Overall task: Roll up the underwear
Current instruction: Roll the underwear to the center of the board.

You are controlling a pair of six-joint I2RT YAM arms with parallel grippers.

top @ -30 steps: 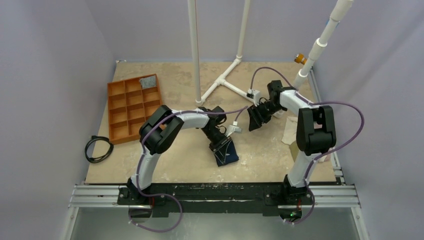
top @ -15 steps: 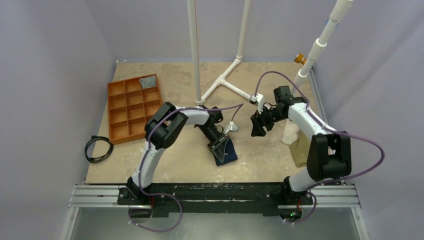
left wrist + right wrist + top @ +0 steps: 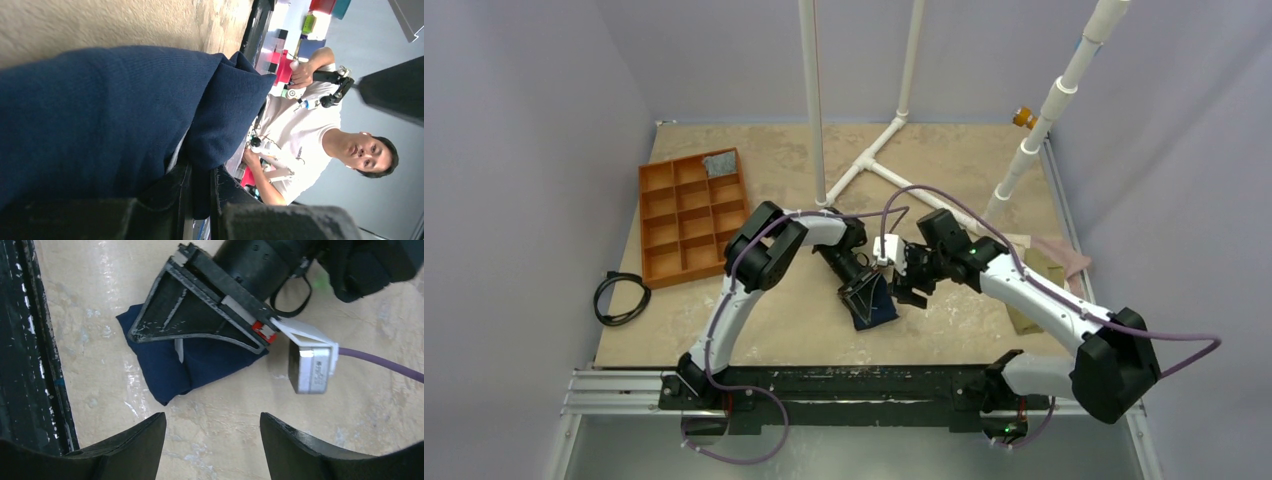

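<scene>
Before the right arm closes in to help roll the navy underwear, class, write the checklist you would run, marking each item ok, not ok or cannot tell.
1. Left gripper has hold of the underwear: ok, navy cloth sits between its nearly closed jaws.
2. Right gripper is ready to grasp: ok, its fingers are spread and hold nothing.
3. Right gripper is clear of the cloth: ok, bare table shows between them.
4. Roll is finished: cannot tell, the left gripper covers much of the compact bundle.
5. Height gap between the two grippers: cannot tell, they look close from above.
</scene>
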